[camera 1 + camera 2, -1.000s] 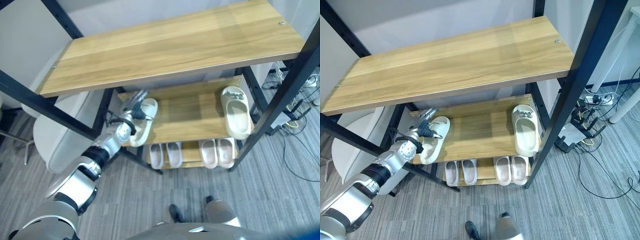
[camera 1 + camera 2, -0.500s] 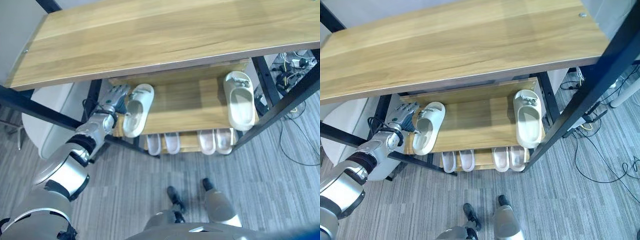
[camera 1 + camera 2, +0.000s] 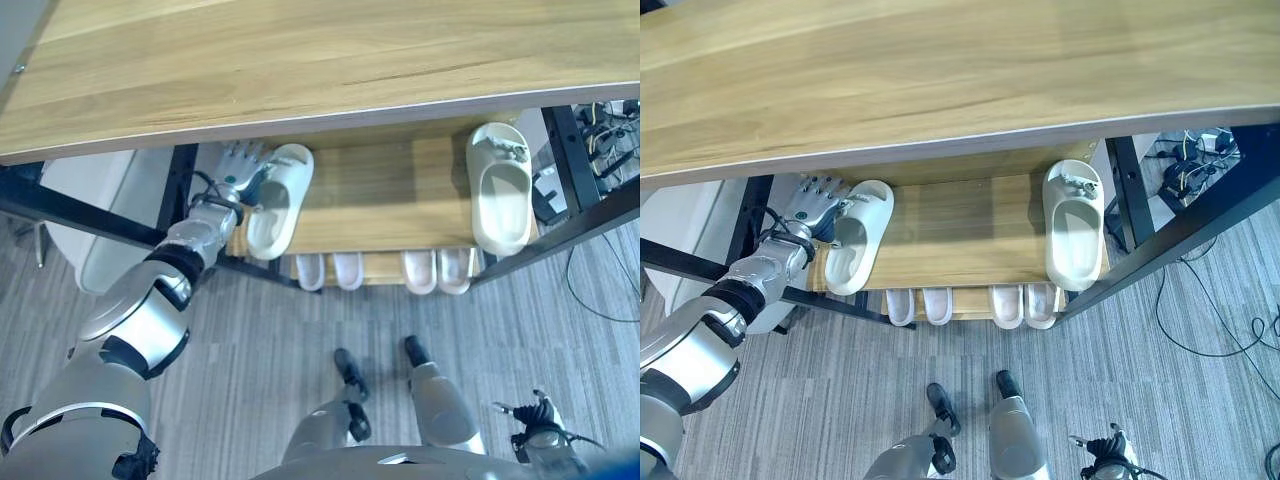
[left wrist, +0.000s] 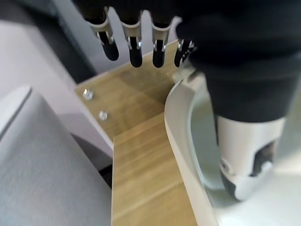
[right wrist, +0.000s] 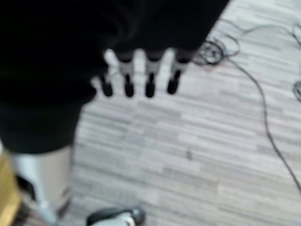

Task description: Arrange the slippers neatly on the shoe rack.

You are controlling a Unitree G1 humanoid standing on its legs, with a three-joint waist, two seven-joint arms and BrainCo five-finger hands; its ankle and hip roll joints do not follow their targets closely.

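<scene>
On middle shelf (image 3: 380, 205), left end: my left hand (image 3: 236, 170) beside left slipper (image 3: 277, 200), fingers straight and relaxed, thumb lying in slipper's opening, nothing clenched. Slipper angled, toe leaning right, heel near shelf's near edge. Right slipper (image 3: 502, 200) sits straight, well apart at right end. Two pairs (image 3: 965, 305) already on bottom shelf. Judgement: step is nudging left slipper square. Push gently at toe side, keep heel from sliding off near edge, match partner's heading. Right hand (image 5: 137, 75) hangs low over floor, fingers loose, idle.
</scene>
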